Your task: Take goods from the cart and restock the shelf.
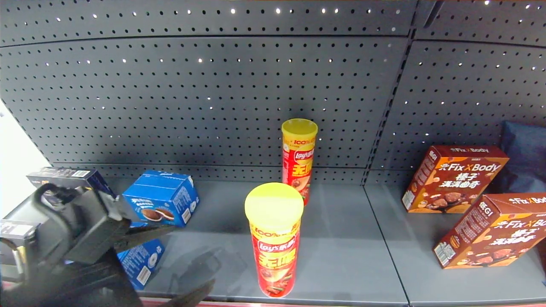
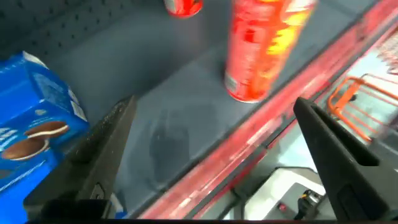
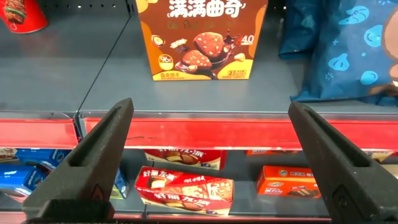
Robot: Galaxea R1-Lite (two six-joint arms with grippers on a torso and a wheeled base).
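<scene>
Hovering by the shelf (image 2: 180, 74) — left end effector (image 2: 216, 102), spread wide.

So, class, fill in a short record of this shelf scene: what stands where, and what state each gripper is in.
Surface: grey shelf, pegboard back
Middle: front can upright near the edge; back can upright by the back wall
Left side: blue cookie boxes
Right side: two brown boxes, blue bag behind
Left arm: left gripper open, empty, left of the front can
Right arm: right gripper open, empty, facing a brown box
</scene>
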